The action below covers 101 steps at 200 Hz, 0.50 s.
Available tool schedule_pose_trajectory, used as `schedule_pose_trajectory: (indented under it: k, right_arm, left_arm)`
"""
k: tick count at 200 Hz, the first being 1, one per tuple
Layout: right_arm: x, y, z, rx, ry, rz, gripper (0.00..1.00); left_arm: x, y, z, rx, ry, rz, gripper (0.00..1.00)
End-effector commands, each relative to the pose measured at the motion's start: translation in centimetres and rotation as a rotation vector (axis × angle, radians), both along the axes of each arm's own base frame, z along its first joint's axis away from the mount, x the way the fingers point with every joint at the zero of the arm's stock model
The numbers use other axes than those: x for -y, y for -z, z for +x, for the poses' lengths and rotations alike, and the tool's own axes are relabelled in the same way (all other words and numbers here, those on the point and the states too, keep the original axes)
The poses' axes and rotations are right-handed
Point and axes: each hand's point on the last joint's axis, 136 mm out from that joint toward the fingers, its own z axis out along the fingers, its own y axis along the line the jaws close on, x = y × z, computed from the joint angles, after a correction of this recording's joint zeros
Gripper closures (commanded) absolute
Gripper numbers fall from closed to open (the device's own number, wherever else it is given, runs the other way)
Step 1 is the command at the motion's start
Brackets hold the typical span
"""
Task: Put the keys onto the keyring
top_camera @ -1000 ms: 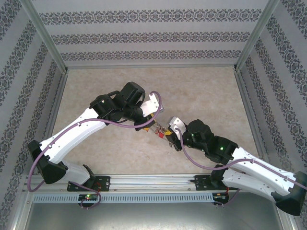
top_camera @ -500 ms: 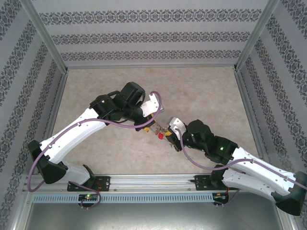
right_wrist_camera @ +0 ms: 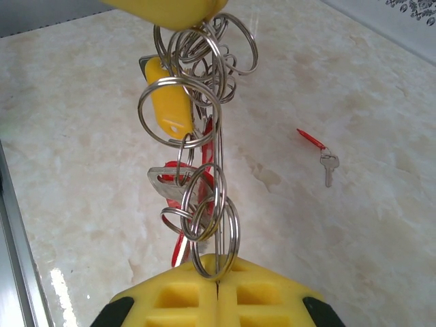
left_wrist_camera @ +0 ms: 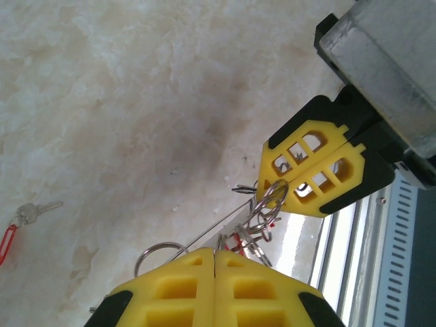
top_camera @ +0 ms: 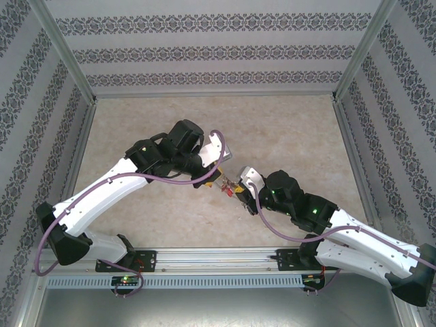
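The keyring (right_wrist_camera: 219, 163), a thin grey wire loop, is stretched taut above the table between my two grippers. My right gripper (right_wrist_camera: 218, 274) is shut on its lower end. My left gripper (left_wrist_camera: 215, 252) is shut on the other end. Small split rings, a silver key (right_wrist_camera: 169, 185), a yellow tag (right_wrist_camera: 170, 102) and a red tag hang along the wire. In the top view the left gripper (top_camera: 219, 182) and the right gripper (top_camera: 237, 191) meet tip to tip around the keyring (top_camera: 228, 187). One more key (right_wrist_camera: 328, 165) with a red tag lies loose on the table.
The same loose key (left_wrist_camera: 33, 212) lies on the pale marble-look tabletop (top_camera: 286, 136), away from both grippers. Patterned walls close in the back and sides. A metal rail (top_camera: 218, 259) runs along the near edge.
The left gripper has closed fully on the keyring. The left arm has shifted slightly down and left. The right arm has stayed still.
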Motion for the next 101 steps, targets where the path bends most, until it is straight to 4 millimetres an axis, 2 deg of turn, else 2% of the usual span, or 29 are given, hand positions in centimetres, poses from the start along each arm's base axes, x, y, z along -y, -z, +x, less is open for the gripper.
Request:
schedule_pose_trajectory:
  k: [1,56,101]
  right_arm:
    - [-0.3,-4.1,1.7,0.107,0.066,0.122,1.00]
    - [0.0,-4.0,1.8,0.115,0.080,0.119,1.00]
    - [0.1,-4.1,1.7,0.120,0.080,0.121,1.00]
  left_arm:
    - [1.2,-0.5,-2.7,-0.074,0.068,-0.065,1.00]
    - [0.8,-0.3,-3.2,-0.082,0.059,-0.037,1.00]
    - [-0.2,0.5,-1.8,-0.044,-0.027,0.024,1.00]
